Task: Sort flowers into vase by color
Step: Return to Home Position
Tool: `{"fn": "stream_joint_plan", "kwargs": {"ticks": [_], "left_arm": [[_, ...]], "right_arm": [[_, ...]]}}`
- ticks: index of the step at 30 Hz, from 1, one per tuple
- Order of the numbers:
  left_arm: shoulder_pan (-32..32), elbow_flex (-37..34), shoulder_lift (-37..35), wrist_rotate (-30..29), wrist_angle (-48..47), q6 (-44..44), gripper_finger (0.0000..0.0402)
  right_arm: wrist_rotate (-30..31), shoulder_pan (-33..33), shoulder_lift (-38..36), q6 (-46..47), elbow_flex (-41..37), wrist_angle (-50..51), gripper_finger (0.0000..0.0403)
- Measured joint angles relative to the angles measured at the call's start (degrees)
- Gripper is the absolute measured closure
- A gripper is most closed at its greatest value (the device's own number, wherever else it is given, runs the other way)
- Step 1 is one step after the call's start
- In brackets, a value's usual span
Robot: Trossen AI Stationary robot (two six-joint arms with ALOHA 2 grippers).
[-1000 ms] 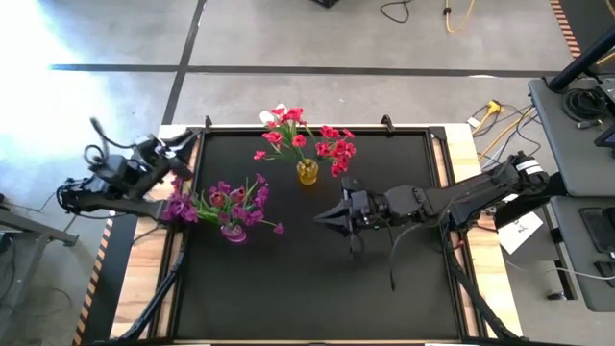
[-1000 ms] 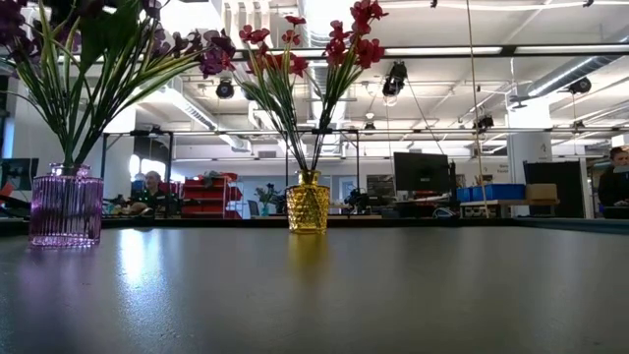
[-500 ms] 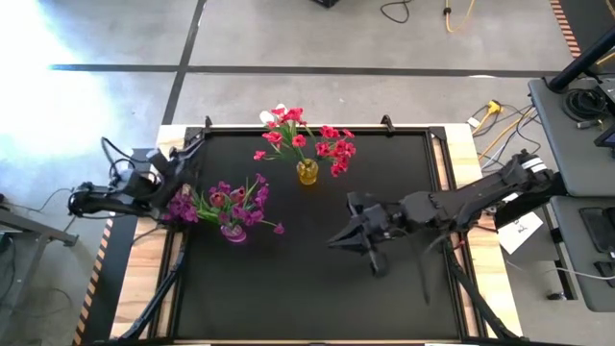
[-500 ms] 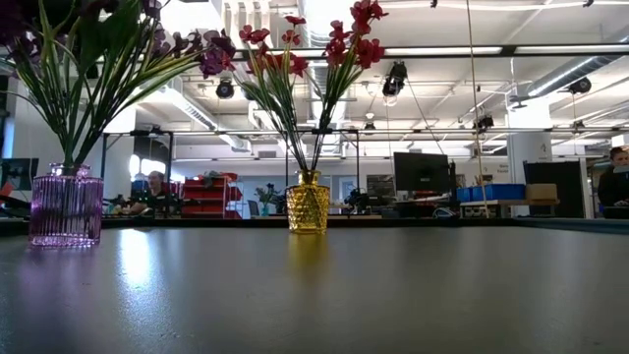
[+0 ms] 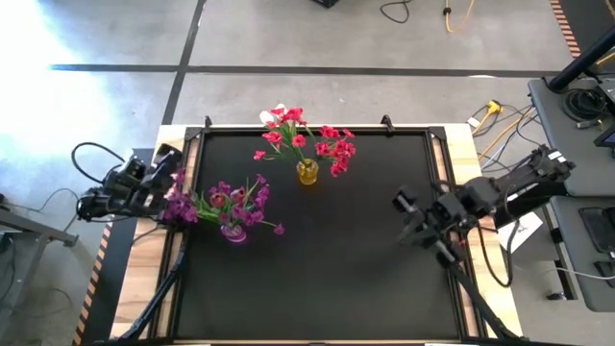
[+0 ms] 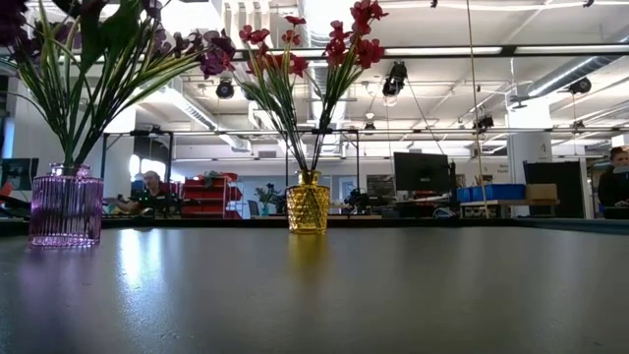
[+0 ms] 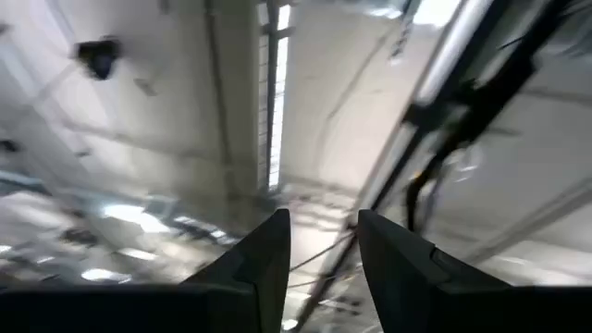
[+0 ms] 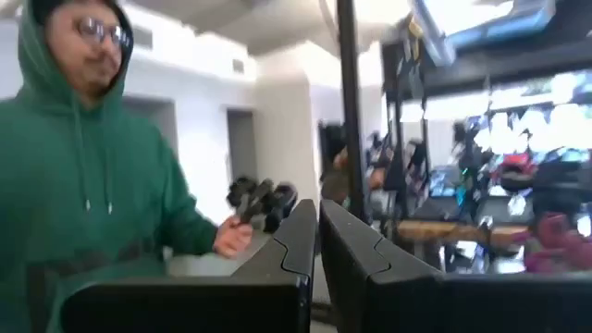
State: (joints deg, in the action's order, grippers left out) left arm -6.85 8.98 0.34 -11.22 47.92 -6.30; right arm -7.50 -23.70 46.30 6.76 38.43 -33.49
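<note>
My left gripper (image 7: pixel 322 236) sits at the left edge of the black mat (image 5: pixel 317 288). It points up at the ceiling, is spread a little, and holds nothing. My right gripper (image 8: pixel 317 220) hangs over the right side of the mat. It is pressed almost together and is also empty.

All the flowers I can see stand in vases. The red-pink flowers (image 5: pixel 312 142) are in the yellow vase (image 6: pixel 308 205) near the far middle, with a bit of white (image 5: pixel 279 111) at the back of them. The purple flowers (image 5: pixel 231 202) are in the purple vase (image 6: pixel 65 205) on the left.

I think the job now is just to bring both arms home. What matters is the left side. The purple bunch lies just beside the left gripper, toward the middle of the table. Its stems stand up and fan out wide, so I would pull that arm away from them. The right gripper is well apart from both vases.

I can read no words or labels. A person in a green hoodie (image 8: pixel 83 185) shows past the right gripper, holding something dark (image 8: pixel 261 202), maybe a controller, but it is too blurry to tell.
</note>
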Motion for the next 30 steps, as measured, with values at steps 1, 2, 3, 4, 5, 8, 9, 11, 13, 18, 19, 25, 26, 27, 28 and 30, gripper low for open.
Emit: {"fn": "stream_joint_plan", "kwargs": {"ticks": [1,2,3,4,5,8,9,11,13,18,19,25,26,27,28,30], "left_arm": [[0.0,-0.52,0.38,2.63,2.39,-1.04,0.0287],[0.0,-1.31,0.31,5.46,4.17,-2.35,0.0287],[0.0,-2.21,0.12,8.94,5.84,-4.14,0.0287],[0.0,-3.29,0.04,12.67,7.96,-6.17,0.0287],[0.0,-4.26,-0.1,16.73,10.36,-8.0,0.0287],[0.0,-7.25,-0.28,28.14,20.84,-13.43,0.0287],[0.0,-8.32,-0.26,31.28,24.58,-14.76,0.0287],[0.0,-8.13,-0.31,37.0,26.96,-17.64,0.0287],[0.0,-7.38,-0.17,42.93,26.27,-21.28,0.0287],[-0.11,-6.87,-0.29,55.59,25.7,-38.71,0.0287],[-0.11,-6.87,-0.29,55.75,25.83,-41.59,0.0287],[-0.11,-8.44,-0.29,57.54,22.19,-50.54,0.0287],[-0.06,-8.43,-0.29,58.46,20.85,-51.05,0.0287],[-0.09,-8.39,-0.29,59.94,19.37,-50.83,0.0287],[-0.09,-8.42,-0.23,61.49,18.02,-50.24,0.0287],[-0.08,-8.44,-0.22,64.06,16.58,-47.96,0.0287]], "right_arm": [[0.23,0.02,-1.22,0.14,-2.35,-2.4,0.039],[0.25,-0.01,-2.44,0.27,-4.64,-4.76,0.039],[0.2,-0.05,-3.34,0.52,-7.06,-7.32,0.039],[0.18,-0.05,-4.12,1.1,-9.28,-10.28,0.039],[0.11,-0.05,-5.0,1.33,-11.36,-13.24,0.039],[0.22,-0.03,-7.47,1.53,-17.24,-21.32,0.039],[0.23,-0.03,-8.39,1.53,-19.21,-23.6,0.039],[0.22,0.06,-10.18,1.55,-22.84,-28.23,0.039],[0.8,0.06,-12.13,2.03,-26.48,-32.74,0.039],[1.65,0.08,-18.0,3.84,-35.07,-41.19,0.039],[1.65,0.08,-19.24,4.03,-36.84,-42.83,0.039],[2.97,0.08,-25.73,4.31,-37.76,-39.83,0.039],[3.0,0.08,-26.67,4.58,-37.76,-38.4,0.039],[3.0,0.1,-27.53,5.03,-37.76,-37.15,0.039],[2.99,0.1,-28.33,5.67,-37.76,-36.11,0.039],[3.0,0.09,-29.56,6.89,-37.76,-34.48,0.039]]}}
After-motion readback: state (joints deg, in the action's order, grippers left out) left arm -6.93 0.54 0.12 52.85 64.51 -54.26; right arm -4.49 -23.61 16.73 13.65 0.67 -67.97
